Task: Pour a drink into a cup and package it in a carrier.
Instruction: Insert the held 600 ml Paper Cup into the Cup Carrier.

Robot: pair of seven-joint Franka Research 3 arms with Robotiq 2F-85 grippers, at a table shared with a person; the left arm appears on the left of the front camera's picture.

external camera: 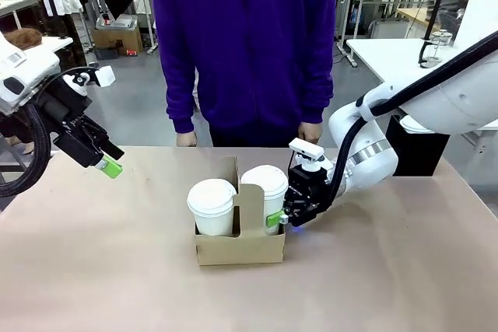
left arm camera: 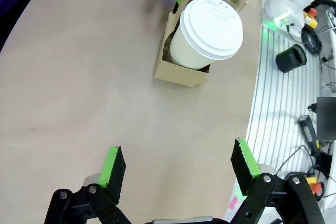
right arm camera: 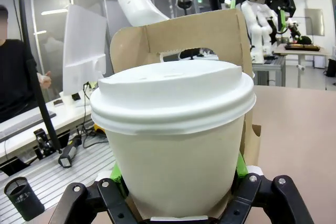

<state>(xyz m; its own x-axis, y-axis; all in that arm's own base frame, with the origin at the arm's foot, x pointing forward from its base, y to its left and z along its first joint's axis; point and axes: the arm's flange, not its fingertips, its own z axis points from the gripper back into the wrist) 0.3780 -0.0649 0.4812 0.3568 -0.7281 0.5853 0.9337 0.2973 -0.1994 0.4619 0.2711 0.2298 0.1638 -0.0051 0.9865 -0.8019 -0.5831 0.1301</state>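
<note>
Right gripper (external camera: 282, 219) hugging the lidded paper cup (external camera: 266, 192) in the cardboard carrier (external camera: 240, 246), grip uncertain: thin-walled, crushable, probably liquid-heavy, best lifted by the carrier's upright handle.

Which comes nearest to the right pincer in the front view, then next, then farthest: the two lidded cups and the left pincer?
From the right pincer:
1. Right-hand cup, between its fingers.
2. Left-hand cup, in the carrier's other slot.
3. Left pincer, far left, raised.
</note>
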